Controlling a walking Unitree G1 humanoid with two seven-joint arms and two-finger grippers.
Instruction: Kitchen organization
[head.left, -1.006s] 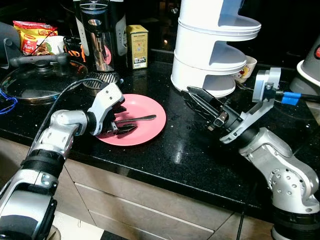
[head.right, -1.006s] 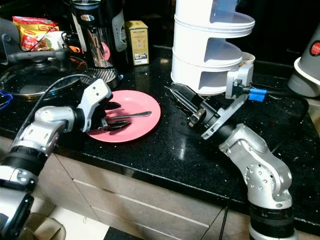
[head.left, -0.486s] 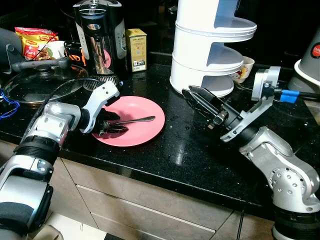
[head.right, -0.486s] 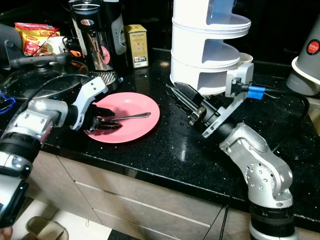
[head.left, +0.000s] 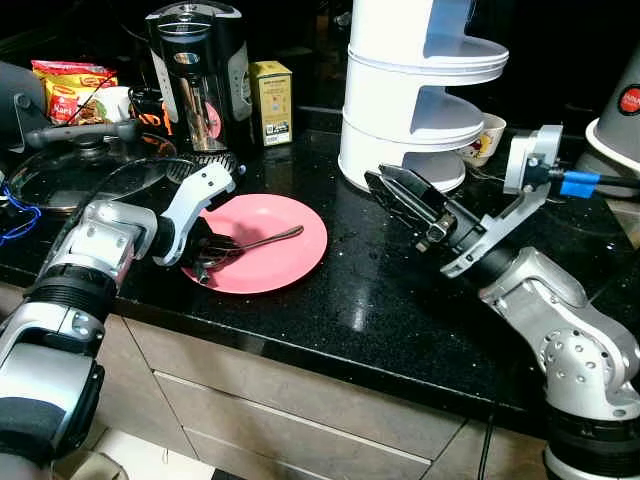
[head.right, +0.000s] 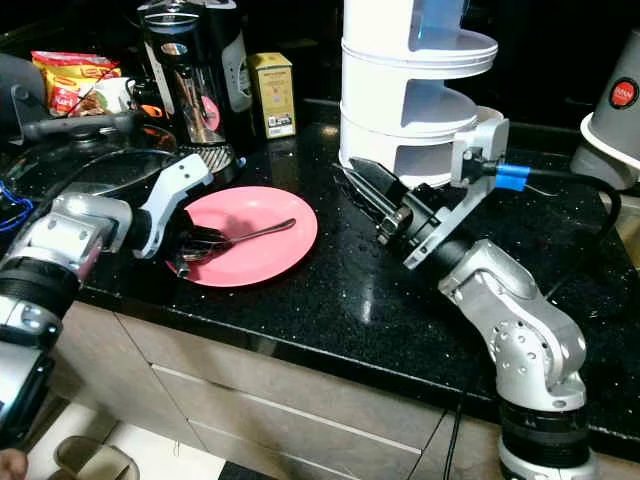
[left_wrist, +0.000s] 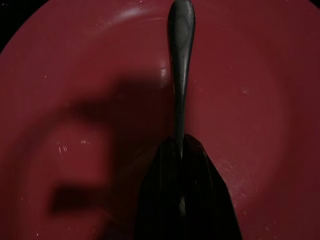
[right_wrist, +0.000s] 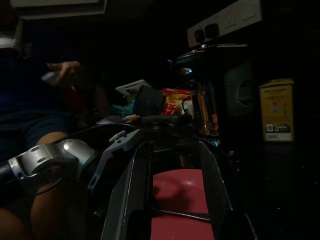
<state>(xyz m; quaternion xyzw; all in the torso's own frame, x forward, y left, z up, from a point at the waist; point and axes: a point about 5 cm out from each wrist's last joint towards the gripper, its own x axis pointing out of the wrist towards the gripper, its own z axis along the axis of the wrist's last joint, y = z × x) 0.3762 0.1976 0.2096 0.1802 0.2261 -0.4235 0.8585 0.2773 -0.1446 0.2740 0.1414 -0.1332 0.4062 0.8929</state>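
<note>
Left wrist view shows the left gripper (left_wrist: 181, 150) pinching a spoon (left_wrist: 180, 65) lying on the pink plate (head.left: 285, 265). Beside the plate, the right gripper (head.left: 385, 185) hovers with fingers spread, near the white tiered rack (head.left: 415, 90).

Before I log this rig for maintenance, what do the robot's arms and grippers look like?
Both arms are silver metal with black joint bands. The left gripper has a white housing, two long black fingers, and a black cable looping above its forearm. The right gripper has long black fingers too; its wrist carries a white block with a blue connector and a black cable.
</note>
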